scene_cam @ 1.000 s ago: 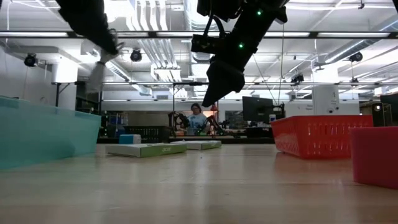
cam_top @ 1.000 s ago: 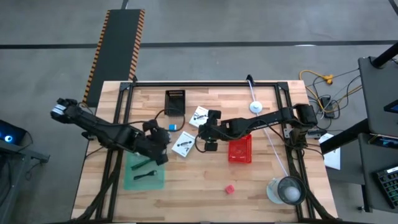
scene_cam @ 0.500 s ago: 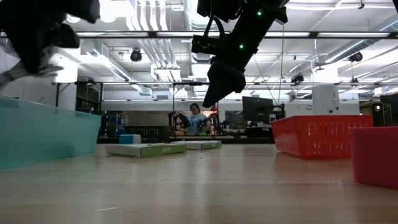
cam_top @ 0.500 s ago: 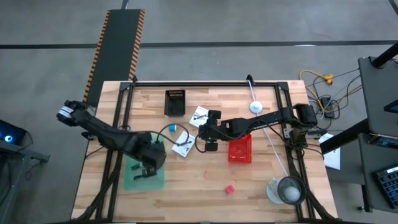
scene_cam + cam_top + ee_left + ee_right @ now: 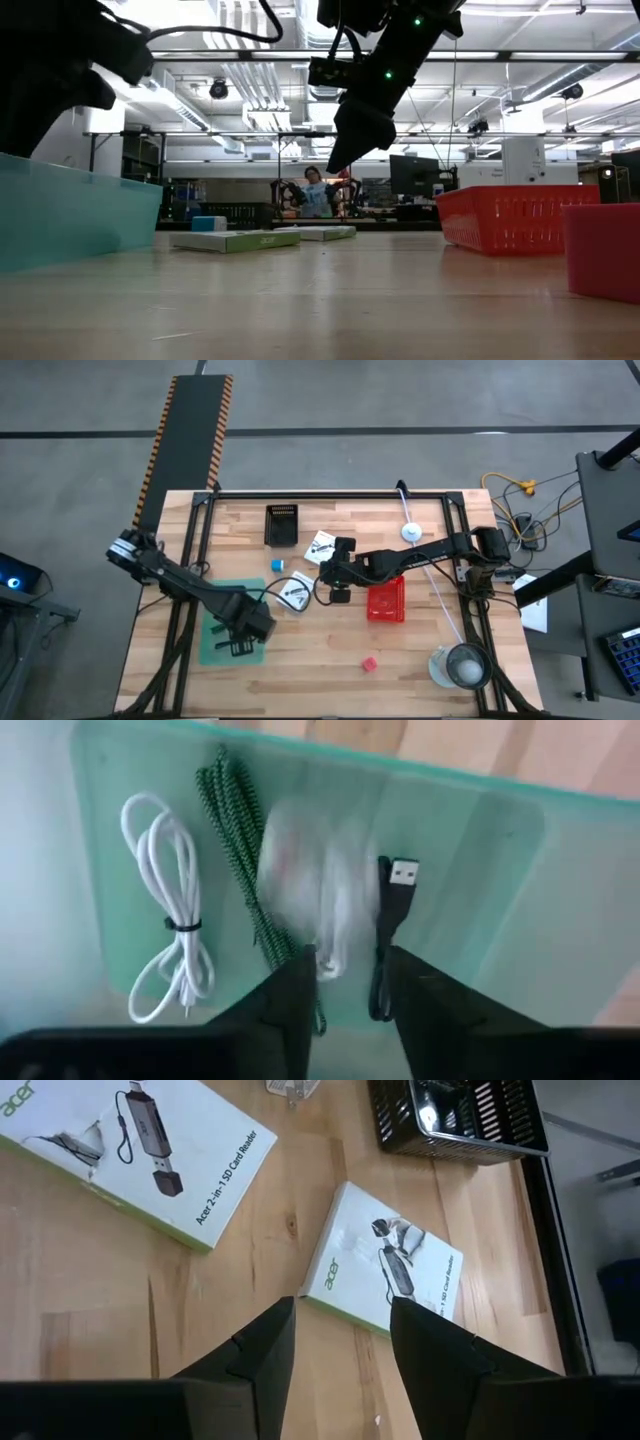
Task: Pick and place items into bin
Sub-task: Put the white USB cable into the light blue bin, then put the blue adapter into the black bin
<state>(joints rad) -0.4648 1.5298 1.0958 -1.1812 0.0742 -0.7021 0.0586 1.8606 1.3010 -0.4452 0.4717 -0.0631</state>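
Nearest you on the wooden surface (image 5: 330, 680), the overhead camera shows a red cube (image 5: 369, 662) lying alone, with a round clear container (image 5: 462, 666) at the right corner. Your left hand (image 5: 238, 647) hangs over the green bin (image 5: 212, 650) at the left. Its wrist camera lets you see inside: a coiled white cable (image 5: 170, 925), a green braided cable (image 5: 240, 870), a black USB cable (image 5: 388, 935) and a blurred white thing (image 5: 312, 880) just beyond the fingers (image 5: 290, 1010), which stand apart with nothing between them. From table height you get only the bin's teal wall (image 5: 75, 215), none of the contents.

Farther in, the red basket (image 5: 385, 600) sits right of centre. Your right hand (image 5: 328, 572) hovers above the surface just left of it, fingers (image 5: 250, 1355) apart and empty. Its wrist camera shows you the printing on two white packets, the nearer packet (image 5: 392, 1260) and the farther packet (image 5: 135, 1150), both flat on the wood; overhead they are small white shapes.

A blue cube (image 5: 277, 564) lies between the two arms. Farthest back sits a black basket (image 5: 281, 525). The low camera alone shows you a person (image 5: 315, 190) seated in the room behind.
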